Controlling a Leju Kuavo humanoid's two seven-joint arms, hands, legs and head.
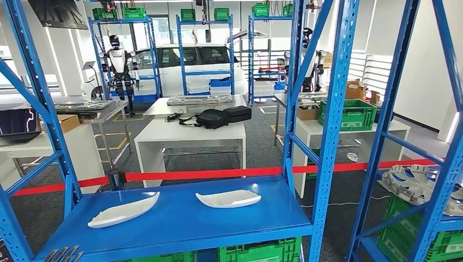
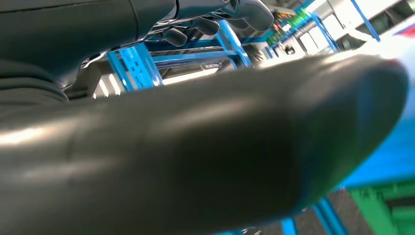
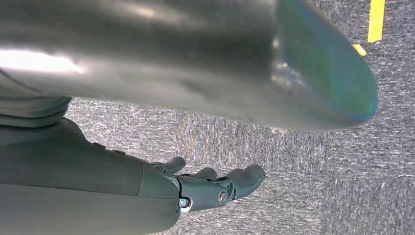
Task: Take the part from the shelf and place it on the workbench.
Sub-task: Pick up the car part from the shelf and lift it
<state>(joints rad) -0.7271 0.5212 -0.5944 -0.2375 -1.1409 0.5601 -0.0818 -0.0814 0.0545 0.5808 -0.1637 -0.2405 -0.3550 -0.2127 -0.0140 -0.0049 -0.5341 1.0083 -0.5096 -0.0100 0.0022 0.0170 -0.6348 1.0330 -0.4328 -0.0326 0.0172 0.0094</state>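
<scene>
Two white curved parts lie on the blue shelf board (image 1: 180, 224) in the head view, one on the left (image 1: 123, 210) and one near the middle (image 1: 228, 198). The fingertips of my left hand (image 1: 63, 254) show at the shelf's front left corner, below and short of the left part, spread and holding nothing. In the left wrist view my left hand (image 2: 195, 147) has its thick thumb across the picture, with dark fingers (image 2: 220, 19) before blue shelf posts. My right hand (image 3: 122, 186) hangs over grey carpet, its fingers (image 3: 215, 186) loosely extended and empty.
Blue uprights (image 1: 330, 131) frame the shelf on both sides. Green crates (image 1: 262, 252) sit under the board. A red barrier tape (image 1: 218, 173) runs behind the shelf, with white tables (image 1: 191, 134) and black bags (image 1: 215, 117) beyond. Silver round parts (image 1: 417, 183) lie on the neighbouring shelf at right.
</scene>
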